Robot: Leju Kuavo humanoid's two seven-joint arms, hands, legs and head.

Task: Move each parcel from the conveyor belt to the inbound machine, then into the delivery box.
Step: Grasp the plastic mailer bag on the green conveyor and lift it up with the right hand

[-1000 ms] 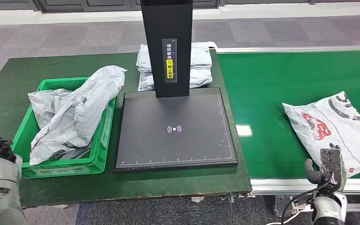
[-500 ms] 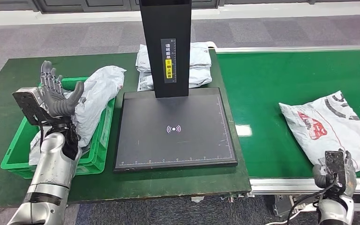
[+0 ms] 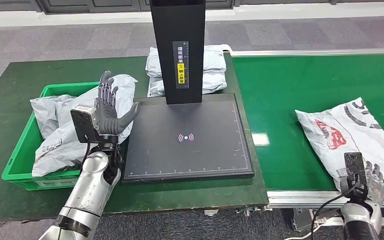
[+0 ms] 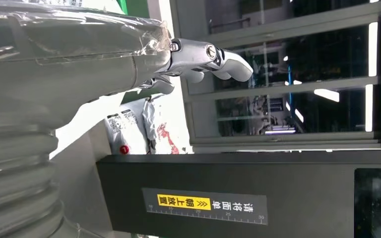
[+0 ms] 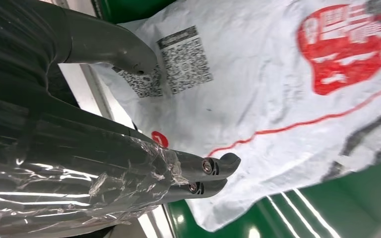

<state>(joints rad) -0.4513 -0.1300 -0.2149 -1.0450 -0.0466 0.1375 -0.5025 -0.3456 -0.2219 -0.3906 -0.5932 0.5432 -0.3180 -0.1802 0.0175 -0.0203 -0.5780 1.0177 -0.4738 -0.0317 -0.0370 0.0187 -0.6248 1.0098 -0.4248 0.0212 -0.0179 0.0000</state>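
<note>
A white parcel with red print lies on the green conveyor belt at the right. My right hand is at the belt's near edge, by the parcel's near corner, fingers apart and holding nothing. In the right wrist view its fingers stretch over the parcel beside a printed label. My left hand is raised with fingers spread and empty, above the right rim of the green delivery box, next to the black plate of the inbound machine. Its fingers point up.
Grey parcels fill the green box and spill over its rim. The machine's black column rises behind the plate, with more grey parcels stacked behind it. The dark green table runs under box and machine.
My left arm has come up from the far left and swung right across the box toward the plate. My right hand has sunk a little. The parcel has crept left on the belt.
</note>
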